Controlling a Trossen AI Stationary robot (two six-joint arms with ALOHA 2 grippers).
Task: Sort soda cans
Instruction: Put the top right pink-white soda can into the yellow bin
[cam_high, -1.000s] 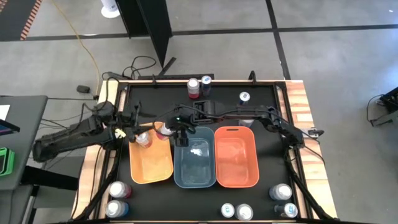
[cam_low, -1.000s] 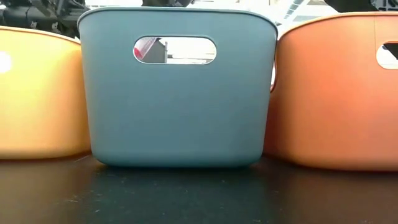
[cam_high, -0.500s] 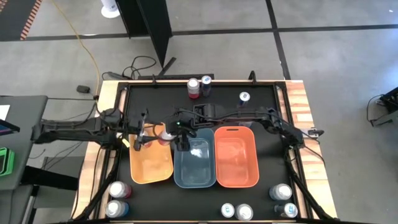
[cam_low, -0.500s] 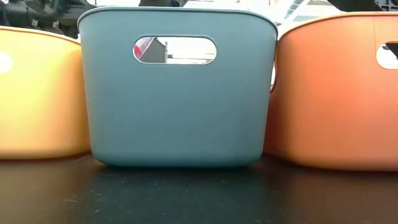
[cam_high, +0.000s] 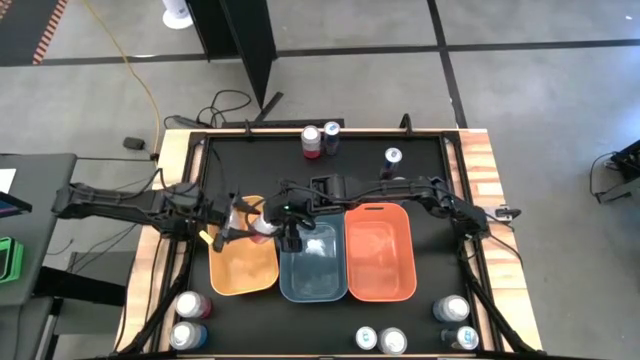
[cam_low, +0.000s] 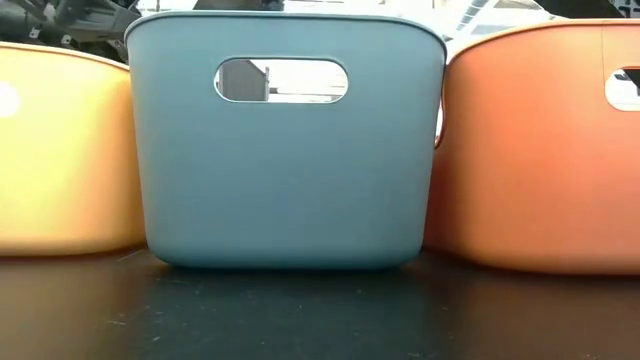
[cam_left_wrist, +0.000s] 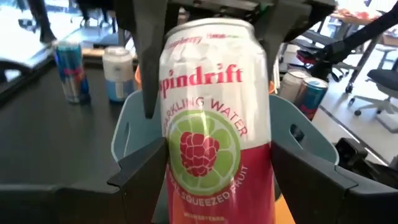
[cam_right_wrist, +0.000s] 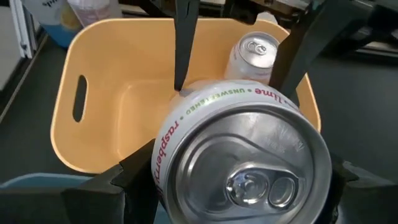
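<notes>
Recorder: Position of the right gripper?

Observer: Reached in from the right, past the blue bin; hangs over the far right corner of the yellow-orange bin; fingers clamped on a raspberry-lime can, one on each side of the body.

Recorder: And the can itself?

Observer: Off the table, upright, above that same corner; silver top, white body going red lower down.

Recorder: Left gripper?

Observer: Come in from the left at the same spot; its fingers stand on either side of the same can; whether they press it or stand just clear cannot be told.

Recorder: Anything in the bins?

Observer: One second can standing inside the yellow-orange bin, at its far side; nothing made out in the red-orange bin.

Recorder: The remaining cans?

Observer: On the black table; far pair at the far edge, touching or nearly so; two cans to their right; near-left pair; near-middle pair; near-right pair.
</notes>
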